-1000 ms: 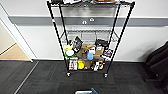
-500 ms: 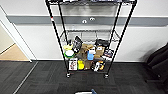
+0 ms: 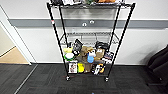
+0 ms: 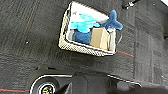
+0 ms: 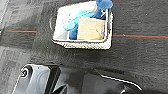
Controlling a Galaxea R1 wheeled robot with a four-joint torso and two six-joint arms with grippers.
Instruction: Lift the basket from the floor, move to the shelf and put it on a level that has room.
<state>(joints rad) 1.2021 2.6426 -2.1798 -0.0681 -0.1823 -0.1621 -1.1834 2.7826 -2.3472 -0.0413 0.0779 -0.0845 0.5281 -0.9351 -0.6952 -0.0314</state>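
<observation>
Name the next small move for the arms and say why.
Probably lower both arms toward the basket. It sits on the floor, seen from above by both wrist cameras and ungrasped, holding a brown box and blue soft items. The shelf stands ahead, and its second level looks bare.

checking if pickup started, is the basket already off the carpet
No, in the left wrist view the cream basket sits flat on the dark carpet floor, holding a brown box and blue soft things.
</observation>
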